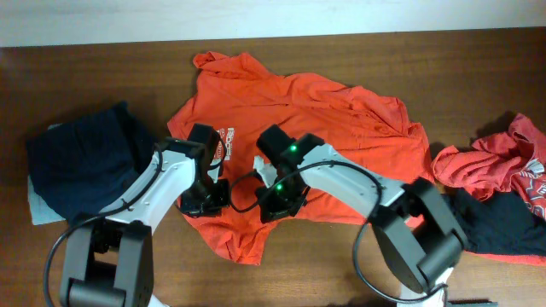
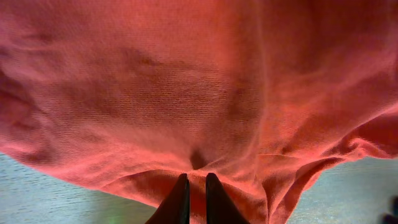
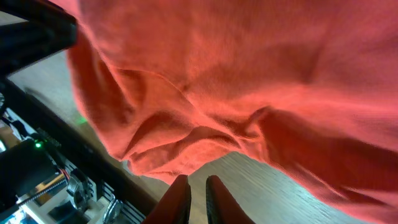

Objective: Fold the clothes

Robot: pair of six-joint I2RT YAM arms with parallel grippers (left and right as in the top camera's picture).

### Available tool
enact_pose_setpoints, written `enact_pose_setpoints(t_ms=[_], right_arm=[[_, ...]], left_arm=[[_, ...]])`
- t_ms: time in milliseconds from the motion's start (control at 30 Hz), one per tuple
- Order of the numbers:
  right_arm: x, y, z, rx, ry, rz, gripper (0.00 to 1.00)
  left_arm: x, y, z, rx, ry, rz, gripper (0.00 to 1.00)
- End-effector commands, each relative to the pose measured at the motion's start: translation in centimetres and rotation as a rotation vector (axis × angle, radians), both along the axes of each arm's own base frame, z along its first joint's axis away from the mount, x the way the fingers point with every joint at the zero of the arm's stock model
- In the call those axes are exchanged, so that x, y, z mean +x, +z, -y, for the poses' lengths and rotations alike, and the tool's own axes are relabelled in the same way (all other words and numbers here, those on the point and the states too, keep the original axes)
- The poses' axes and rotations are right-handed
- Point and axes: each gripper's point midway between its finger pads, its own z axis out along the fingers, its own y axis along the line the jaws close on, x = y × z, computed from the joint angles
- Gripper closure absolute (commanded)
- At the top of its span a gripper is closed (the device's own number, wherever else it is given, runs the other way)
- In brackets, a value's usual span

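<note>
Orange-red short-sleeved fabric T-shirt (image 1: 324, 111) is spread roughly flat, wrinkled, at centre frame on the brown wooden table (image 1: 478, 77). Left gripper (image 1: 203, 198) and right gripper (image 1: 277, 200) are set side by side on its lower-centre part. Both jaw pairs stand narrow. In the left wrist view a pinch of red cloth is caught at the tips, with fabric tented around it.

Handling, as judged: light, limp, no stiffness, so anything unheld will sag and drag. Thin knit may slip out of a shallow pinch, so a deeper bite is advised. Hem or side seams are best taken, with the two grips well apart.

Dark navy garment (image 1: 81, 158) lies at left, crumpled red printed garment (image 1: 499, 162) at right.
</note>
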Motion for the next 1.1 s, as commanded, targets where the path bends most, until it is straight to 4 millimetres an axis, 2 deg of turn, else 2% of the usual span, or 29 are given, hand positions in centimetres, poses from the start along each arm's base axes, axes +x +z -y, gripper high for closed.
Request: enact_pose_setpoints(t_ms=[0,200,367,467,567,633,700,800,933,1067], right_arm=[[-0.7,-1.2,0.3,-0.030,-0.044,-0.080,0.85],[-0.5,-3.0,1.4,-0.090,-0.105,-0.138,0.85],[-0.4,-5.1,1.3,-0.092,-0.125,-0.191,0.85],[-0.7,-5.9,1.6,-0.093,-0.143,-0.245,0.92],[-0.4,-6.1,3.2,-0.155,-0.187,-0.260,0.96],[0.0,-6.4,5.6,-0.243,-0.214,-0.254,0.96],[0.7,-6.9,9.0,-0.365,-0.241,-0.235,0.96],[1.6,-7.0,11.4,-0.404,-0.259,-0.224,0.96],[2.3,-7.0,12.2,-0.366,-0.224,-0.202,0.96],[2.2,-6.3,10.8,-0.236,-0.108,-0.187,0.92]], left_arm=[[-0.4,-0.8,-0.3,-0.014,0.037,-0.041,0.90],[0.2,-1.5,-2.1,0.003,0.097,-0.055,0.90],[0.6,-2.2,-3.0,0.004,0.130,-0.065,0.90],[0.4,-2.7,-3.0,0.007,0.124,-0.081,0.90],[0.3,-2.9,-3.1,0.008,0.117,-0.090,0.90],[0.3,-3.0,-3.1,0.013,0.116,-0.089,0.89],[0.3,-3.1,-3.6,0.041,0.111,-0.084,0.90],[0.5,-3.1,-4.4,0.069,0.112,-0.077,0.90],[0.9,-3.2,-5.2,0.062,0.128,-0.067,0.90],[1.5,-3.2,-6.0,0.049,0.133,-0.047,0.90]])
